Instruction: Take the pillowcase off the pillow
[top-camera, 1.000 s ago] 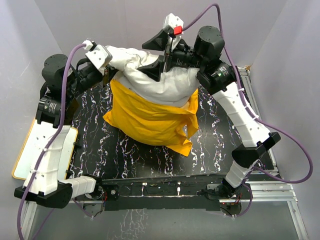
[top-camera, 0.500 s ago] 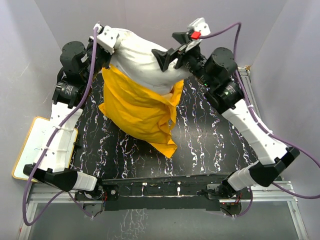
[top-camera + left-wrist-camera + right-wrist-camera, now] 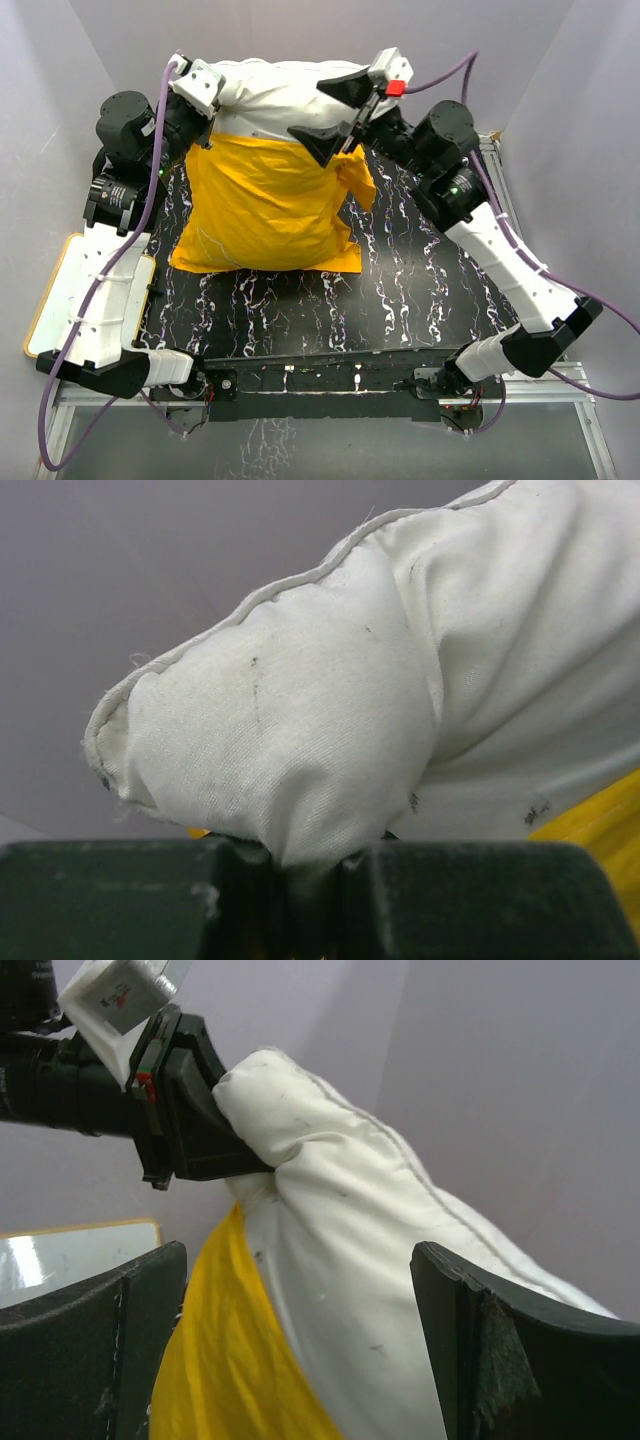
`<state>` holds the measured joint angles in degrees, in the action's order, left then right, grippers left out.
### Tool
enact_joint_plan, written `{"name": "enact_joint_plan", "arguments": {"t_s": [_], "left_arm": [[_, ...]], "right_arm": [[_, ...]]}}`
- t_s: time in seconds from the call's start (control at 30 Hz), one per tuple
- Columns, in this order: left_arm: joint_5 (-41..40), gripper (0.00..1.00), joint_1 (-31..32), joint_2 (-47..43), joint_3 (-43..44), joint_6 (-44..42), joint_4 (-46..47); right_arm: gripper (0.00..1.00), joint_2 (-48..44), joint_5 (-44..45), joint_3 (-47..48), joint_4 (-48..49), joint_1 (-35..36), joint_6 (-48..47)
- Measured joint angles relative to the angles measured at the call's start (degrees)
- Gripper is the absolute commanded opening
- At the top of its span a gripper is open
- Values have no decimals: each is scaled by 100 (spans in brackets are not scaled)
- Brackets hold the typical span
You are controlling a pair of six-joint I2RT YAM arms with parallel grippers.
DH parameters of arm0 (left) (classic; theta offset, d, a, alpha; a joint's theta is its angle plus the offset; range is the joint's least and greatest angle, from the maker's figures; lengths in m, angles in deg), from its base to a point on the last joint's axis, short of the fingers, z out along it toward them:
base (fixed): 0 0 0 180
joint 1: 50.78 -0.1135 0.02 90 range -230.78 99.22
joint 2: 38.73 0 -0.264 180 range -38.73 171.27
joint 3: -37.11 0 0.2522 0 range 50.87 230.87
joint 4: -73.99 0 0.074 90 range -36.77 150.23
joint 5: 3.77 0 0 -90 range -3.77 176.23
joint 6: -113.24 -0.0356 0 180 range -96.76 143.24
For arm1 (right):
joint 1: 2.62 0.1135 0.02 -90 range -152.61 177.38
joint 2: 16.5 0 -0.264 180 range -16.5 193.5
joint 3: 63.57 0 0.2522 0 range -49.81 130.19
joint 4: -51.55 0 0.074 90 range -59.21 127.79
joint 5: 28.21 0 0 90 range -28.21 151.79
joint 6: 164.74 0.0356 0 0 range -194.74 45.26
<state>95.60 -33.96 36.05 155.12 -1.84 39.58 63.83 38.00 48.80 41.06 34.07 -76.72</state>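
The off-white pillow (image 3: 275, 100) is lifted at the back of the table. My left gripper (image 3: 205, 100) is shut on its left corner; in the left wrist view the corner (image 3: 290, 740) is pinched between the fingers (image 3: 420, 900). The yellow pillowcase (image 3: 265, 205) covers the pillow's lower part and hangs down to the black table (image 3: 420, 290). My right gripper (image 3: 333, 112) is wide open over the pillow's right part. In the right wrist view the pillow (image 3: 360, 1240) and pillowcase (image 3: 220, 1370) lie between the spread fingers (image 3: 90, 1350), which do not grip them.
A flat whiteboard with an orange rim (image 3: 40, 310) lies at the table's left edge, under the left arm. Grey walls close the back and sides. A metal rail (image 3: 510, 200) runs along the right edge.
The pillow has swung from tilted to nearly level across the back. The pillowcase now hangs wider and flatter, its lower edge on the table. The right gripper's jaws stand as wide apart as before.
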Motion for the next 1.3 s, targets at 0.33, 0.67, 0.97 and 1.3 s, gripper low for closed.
{"name": "enact_joint_plan", "arguments": {"t_s": [0.33, 0.67, 0.97, 1.3], "left_arm": [[308, 0, 0, -50, -17, 92, -109], [988, 0, -24, -181, -96, 17, -433], [1296, 0, -24, -297, -118, -72, -566], [1360, 0, -22, -326, -20, 179, -629]], "right_arm": [[98, 1390, 63, 1025, -1003, 1370, -560], [99, 2192, 444, 2081, -2326, 1362, -1408], [100, 1478, 164, 1635, -2225, 850, -1263], [92, 326, -470, -20, -1034, 811, -1012]]}}
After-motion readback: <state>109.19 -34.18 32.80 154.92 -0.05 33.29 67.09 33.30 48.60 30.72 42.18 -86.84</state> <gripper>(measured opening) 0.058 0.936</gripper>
